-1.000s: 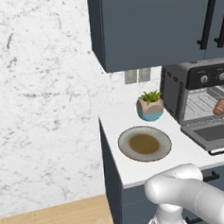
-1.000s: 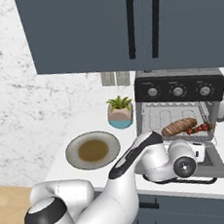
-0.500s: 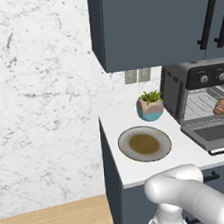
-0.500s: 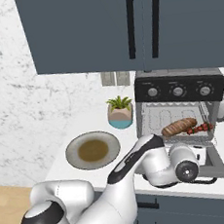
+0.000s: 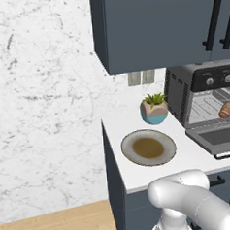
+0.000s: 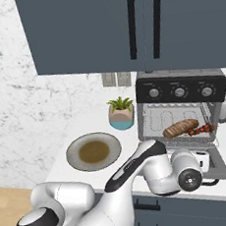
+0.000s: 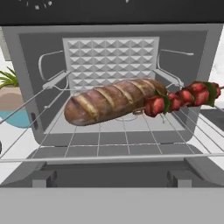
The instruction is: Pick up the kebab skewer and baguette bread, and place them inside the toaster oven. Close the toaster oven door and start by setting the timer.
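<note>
The toaster oven [image 6: 182,90] [image 5: 181,97] stands on the counter with its door [image 5: 218,139] [image 6: 220,162] [image 7: 109,175] dropped flat. On the wire rack inside lies the baguette bread [image 7: 109,101] [image 6: 179,127] [image 5: 227,108], a tan scored loaf. The kebab skewer [image 7: 183,98] [image 6: 201,130] rests beside it on the rack, its red chunks touching the loaf's end. My gripper [image 6: 202,158] hovers low over the lowered door, facing straight into the oven cavity. It is open and holds nothing.
A round plate [image 6: 93,151] [image 5: 148,147] with a brown centre sits on the counter left of the oven. A small potted plant [image 6: 121,113] [image 5: 154,108] stands against the wall beside it. Dark blue cabinets [image 6: 126,29] hang overhead. The counter's front edge is just below my wrist.
My wrist has sunk slightly toward the counter's front edge. The loaf, skewer and door stay where they were.
</note>
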Controlling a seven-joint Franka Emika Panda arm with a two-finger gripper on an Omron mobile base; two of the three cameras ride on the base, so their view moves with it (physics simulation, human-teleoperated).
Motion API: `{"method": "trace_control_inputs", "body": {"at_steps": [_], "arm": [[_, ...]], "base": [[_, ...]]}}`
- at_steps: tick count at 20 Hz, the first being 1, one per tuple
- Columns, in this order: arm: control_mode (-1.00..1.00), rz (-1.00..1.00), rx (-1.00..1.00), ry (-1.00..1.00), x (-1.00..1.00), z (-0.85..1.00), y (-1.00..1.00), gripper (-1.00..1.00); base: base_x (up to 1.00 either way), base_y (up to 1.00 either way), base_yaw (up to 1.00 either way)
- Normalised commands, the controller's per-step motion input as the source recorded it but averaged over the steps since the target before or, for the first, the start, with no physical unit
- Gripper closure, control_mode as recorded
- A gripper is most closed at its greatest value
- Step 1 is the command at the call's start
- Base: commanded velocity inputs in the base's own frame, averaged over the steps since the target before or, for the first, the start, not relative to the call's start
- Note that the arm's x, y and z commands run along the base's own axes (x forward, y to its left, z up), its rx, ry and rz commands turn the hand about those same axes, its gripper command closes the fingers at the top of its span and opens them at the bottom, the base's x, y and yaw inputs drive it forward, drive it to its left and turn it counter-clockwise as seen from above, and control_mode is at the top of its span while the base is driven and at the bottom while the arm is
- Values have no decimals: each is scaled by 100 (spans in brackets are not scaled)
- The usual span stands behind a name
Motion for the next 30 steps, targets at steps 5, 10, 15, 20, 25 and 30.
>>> {"method": "trace_control_inputs", "body": {"at_steps": [5, 10, 15, 20, 25, 30], "arm": [[-100, 0, 0, 0, 0, -6, 0, -100], [-100, 0, 0, 0, 1, -7, 0, -100], [-100, 0, 0, 0, 10, -2, 0, -100], [-100, 0, 0, 0, 10, -2, 0, -100], [-100, 0, 0, 0, 6, -7, 0, -100], [-100, 0, 0, 0, 7, -5, 0, -100]], "base": [[0, 0, 0], [0, 0, 0], [0, 0, 0], [0, 0, 0], [0, 0, 0], [0, 0, 0]]}}
